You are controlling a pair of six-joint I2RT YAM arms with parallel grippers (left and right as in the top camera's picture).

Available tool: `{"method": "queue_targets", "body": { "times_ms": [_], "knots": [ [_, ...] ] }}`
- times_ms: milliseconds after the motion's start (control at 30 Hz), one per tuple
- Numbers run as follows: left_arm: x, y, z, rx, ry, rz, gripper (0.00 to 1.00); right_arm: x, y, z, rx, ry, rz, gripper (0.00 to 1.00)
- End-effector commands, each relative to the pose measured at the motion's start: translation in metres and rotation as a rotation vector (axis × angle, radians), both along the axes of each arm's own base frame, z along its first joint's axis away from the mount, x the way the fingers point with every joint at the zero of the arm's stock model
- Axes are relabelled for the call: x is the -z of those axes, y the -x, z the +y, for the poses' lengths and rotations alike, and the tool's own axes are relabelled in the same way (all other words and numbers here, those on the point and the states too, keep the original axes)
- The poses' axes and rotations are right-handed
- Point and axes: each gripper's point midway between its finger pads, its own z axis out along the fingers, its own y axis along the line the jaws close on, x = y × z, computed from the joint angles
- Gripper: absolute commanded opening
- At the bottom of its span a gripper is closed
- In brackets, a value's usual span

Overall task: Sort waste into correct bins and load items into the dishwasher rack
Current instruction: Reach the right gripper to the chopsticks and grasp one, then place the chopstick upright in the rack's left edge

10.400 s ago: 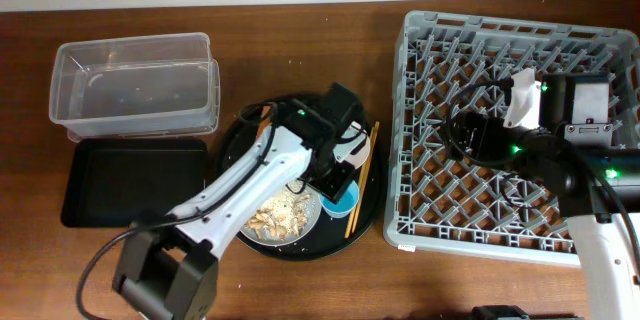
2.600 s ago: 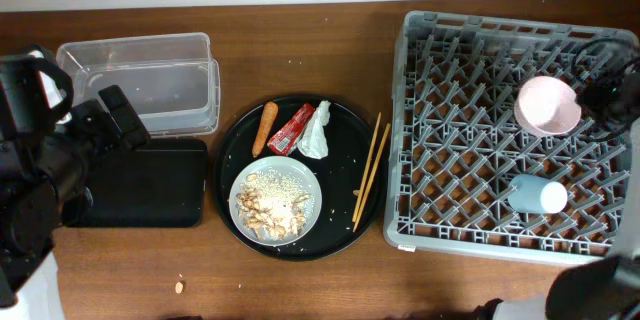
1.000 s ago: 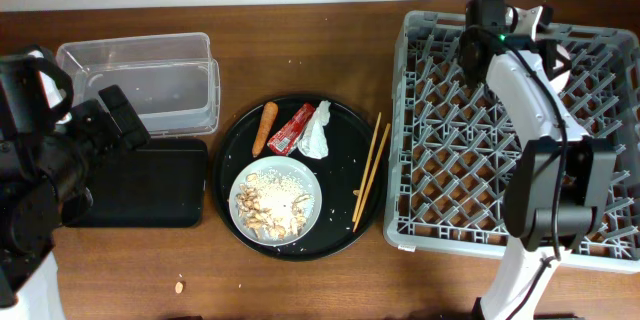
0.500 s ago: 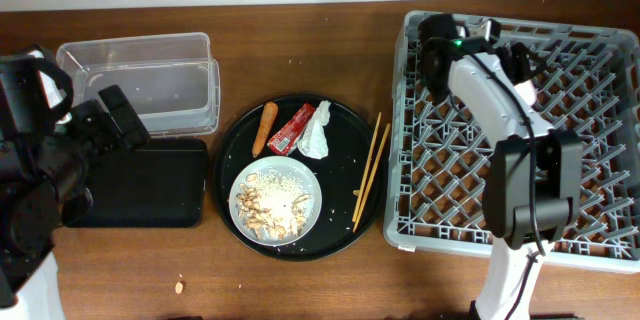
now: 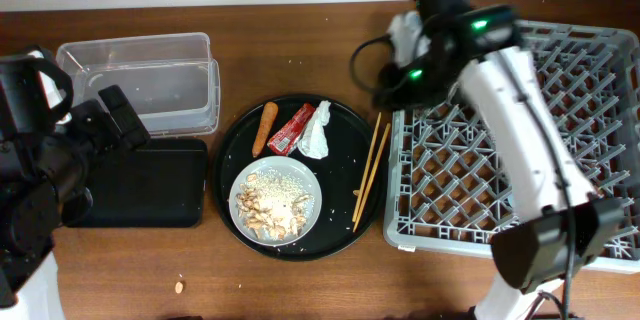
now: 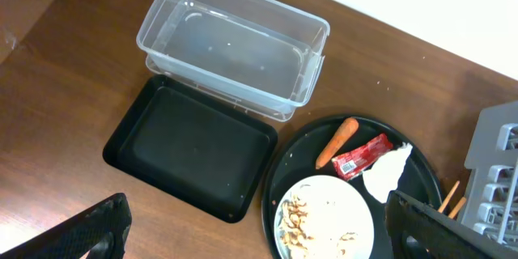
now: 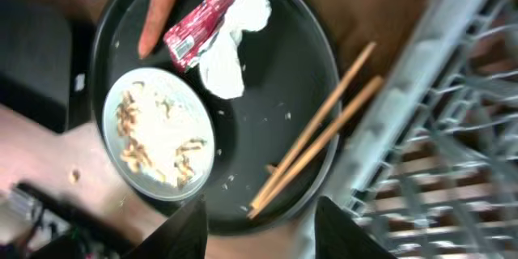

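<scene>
On the round black tray [image 5: 345, 120] lie an orange carrot piece [image 5: 264, 128], a red wrapper [image 5: 291, 128] and a crumpled white tissue [image 5: 316, 130]. A pale plate [image 5: 277, 198] holds crumbly food scraps. Two wooden chopsticks [image 5: 370, 172] rest on the tray's right rim. My right gripper [image 7: 263, 231] hangs open and empty above that rim, with the chopsticks [image 7: 320, 129] just ahead of it. My left gripper [image 6: 267, 239] stands wide open, high over the table's left side. The grey dishwasher rack [image 5: 560, 90] fills the right side.
The clear tub [image 5: 140, 85] stands at the back left, with the shallow black tray [image 5: 135, 185] in front of it. My right arm [image 5: 500, 90] crosses the rack's left half. A small crumb [image 5: 180, 285] lies on the wood near the front edge.
My right arm has swung left from over the rack's back edge to past its back-left corner, toward the round tray. The left arm has not moved.
</scene>
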Motion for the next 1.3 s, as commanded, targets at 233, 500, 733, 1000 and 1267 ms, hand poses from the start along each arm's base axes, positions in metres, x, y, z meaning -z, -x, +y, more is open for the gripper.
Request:
{"method": "queue_targets", "body": {
  "times_ms": [233, 500, 733, 1000, 1267],
  "knots": [
    [-0.003, 0.001, 0.003, -0.02, -0.004, -0.011, 0.99, 0.168, 0.026, 0.009, 0.424, 0.297, 0.063, 0.43],
    [-0.003, 0.001, 0.003, -0.02, -0.004, -0.011, 0.99, 0.188, 0.025, 0.009, 0.429, 0.271, 0.033, 0.35],
    [-0.003, 0.001, 0.003, -0.02, -0.004, -0.011, 0.99, 0.188, 0.02, 0.016, 0.437, 0.235, 0.023, 0.25],
    [-0.003, 0.001, 0.003, -0.02, -0.004, -0.011, 1.0, 0.196, 0.02, 0.024, 0.397, 0.215, 0.05, 0.04],
    [-0.003, 0.001, 0.003, -0.02, -0.004, -0.011, 0.99, -0.003, -0.041, -0.006, 0.345, 0.147, -0.283, 0.04]
  ]
}}
